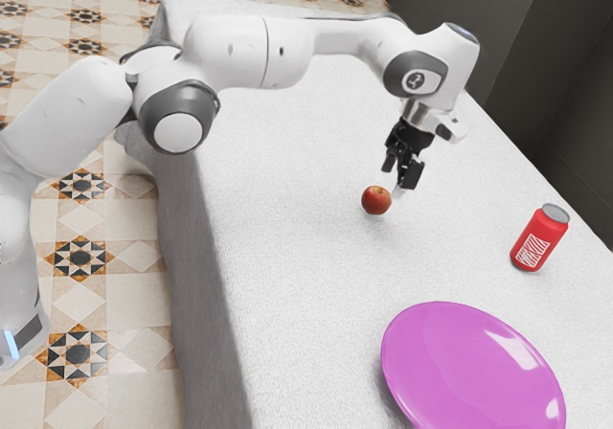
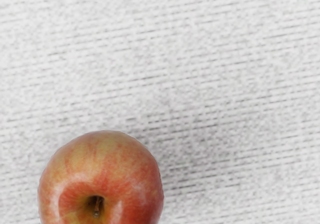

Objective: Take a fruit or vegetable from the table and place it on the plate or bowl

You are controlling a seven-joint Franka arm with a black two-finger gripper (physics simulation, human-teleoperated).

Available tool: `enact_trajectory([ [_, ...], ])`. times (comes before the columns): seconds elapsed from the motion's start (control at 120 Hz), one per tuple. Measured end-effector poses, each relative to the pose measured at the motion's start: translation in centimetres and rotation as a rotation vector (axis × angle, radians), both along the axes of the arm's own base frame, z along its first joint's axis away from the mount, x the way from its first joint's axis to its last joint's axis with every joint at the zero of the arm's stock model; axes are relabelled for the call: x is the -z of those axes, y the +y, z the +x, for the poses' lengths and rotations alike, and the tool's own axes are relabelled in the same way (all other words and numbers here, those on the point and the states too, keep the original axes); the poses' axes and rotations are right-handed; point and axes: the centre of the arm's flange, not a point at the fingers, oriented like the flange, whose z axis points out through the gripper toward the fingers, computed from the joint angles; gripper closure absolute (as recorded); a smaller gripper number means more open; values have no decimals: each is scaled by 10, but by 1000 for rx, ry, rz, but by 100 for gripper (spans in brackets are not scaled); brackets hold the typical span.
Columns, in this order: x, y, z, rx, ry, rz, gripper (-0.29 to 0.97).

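A small red apple (image 1: pixel 376 199) rests on the white cloth-covered table (image 1: pixel 287 257), stem up. My black gripper (image 1: pixel 404 176) hangs just above and slightly to the exterior view's right of it, fingers apart and holding nothing. In the wrist view the apple (image 2: pixel 100 179) lies close under my hand, red with yellow streaks, its stem hollow facing up. A purple plate (image 1: pixel 472 367) sits at the table's near edge, toward the exterior view's lower right, well away from the apple.
A red soda can (image 1: pixel 538 238) stands upright on the table at the exterior view's right, beyond the plate. The table's edge drops to a patterned tile floor (image 1: pixel 86 257) on the exterior view's left. Dark walls stand at the upper right.
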Motion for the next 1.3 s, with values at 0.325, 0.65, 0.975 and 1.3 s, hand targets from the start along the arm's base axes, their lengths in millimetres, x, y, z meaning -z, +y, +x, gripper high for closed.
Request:
enact_trajectory([
  [0.325,42,21,10,4,38,0,0],
  [0.65,44,20,12,22,24,-1,0],
  [0.975,51,22,16,31,18,5,0],
  [1.3,71,32,17,22,40,16,0],
])
